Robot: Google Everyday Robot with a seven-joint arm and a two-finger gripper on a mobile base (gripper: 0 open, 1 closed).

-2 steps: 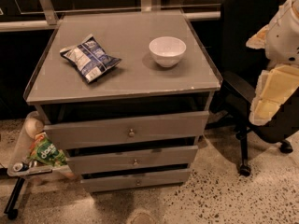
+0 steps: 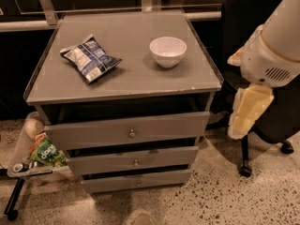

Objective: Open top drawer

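The grey cabinet (image 2: pixel 126 81) has three drawers. The top drawer (image 2: pixel 93 131) is the widest front, with a small round metal knob (image 2: pixel 131 133) at mid-front and a dark gap above it. Two shorter drawers (image 2: pixel 103 163) sit below with like knobs. My white and cream arm (image 2: pixel 265 60) hangs at the right, beside the cabinet's right edge and apart from it. Its cream lower part (image 2: pixel 248 111) is level with the top drawer front. My gripper shows in the camera view.
A blue-white chip bag (image 2: pixel 89 57) and a white bowl (image 2: pixel 168 50) lie on the cabinet top. A black office chair (image 2: pixel 243 36) stands right of the cabinet, behind my arm. A rack with snack bags (image 2: pixel 44 153) stands at the lower left. The floor is speckled.
My arm has moved left and down, closer to the cabinet's right side. The drawers, bag and bowl have not moved.
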